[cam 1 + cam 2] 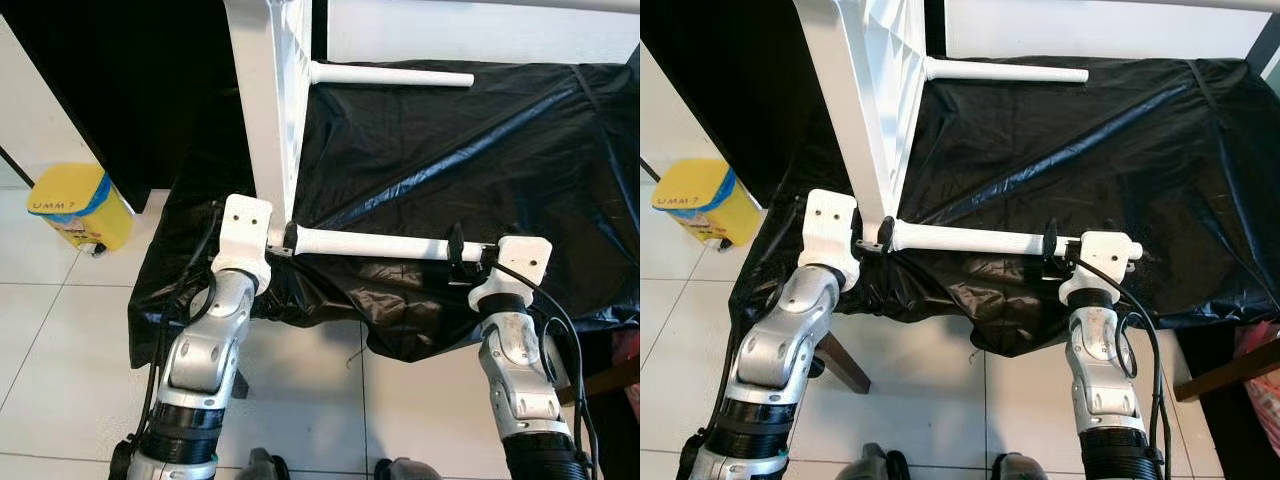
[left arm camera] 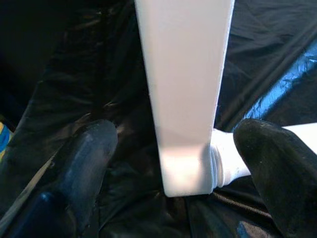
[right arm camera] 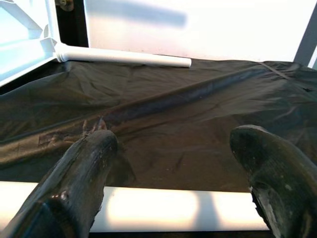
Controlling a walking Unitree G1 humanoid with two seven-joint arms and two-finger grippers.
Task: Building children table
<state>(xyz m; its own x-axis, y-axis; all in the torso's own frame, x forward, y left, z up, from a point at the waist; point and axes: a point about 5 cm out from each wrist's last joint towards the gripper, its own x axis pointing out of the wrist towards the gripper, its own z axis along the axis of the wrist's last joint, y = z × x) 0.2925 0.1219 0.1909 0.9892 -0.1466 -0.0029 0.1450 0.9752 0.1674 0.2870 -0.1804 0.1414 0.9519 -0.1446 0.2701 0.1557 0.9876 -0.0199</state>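
Note:
A white children's table top (image 1: 268,110) stands on its edge on a black plastic sheet (image 1: 480,150). One white leg (image 1: 392,75) sticks out sideways from its far corner. A second white leg (image 1: 372,244) lies level from the near corner, its end against the panel (image 2: 184,99). My left gripper (image 1: 280,245) is at that corner, open, with the panel's edge and the leg's end (image 2: 225,161) between its fingers (image 2: 86,153). My right gripper (image 1: 470,255) is open over the leg's outer end (image 3: 163,208), with one finger (image 1: 455,243) draped across it.
The sheet covers a low platform whose front edge hangs just ahead of my arms. A yellow bin (image 1: 75,205) stands on the tiled floor to the left. A wooden strut (image 1: 845,365) shows under the platform. A white wall (image 1: 1090,25) is behind.

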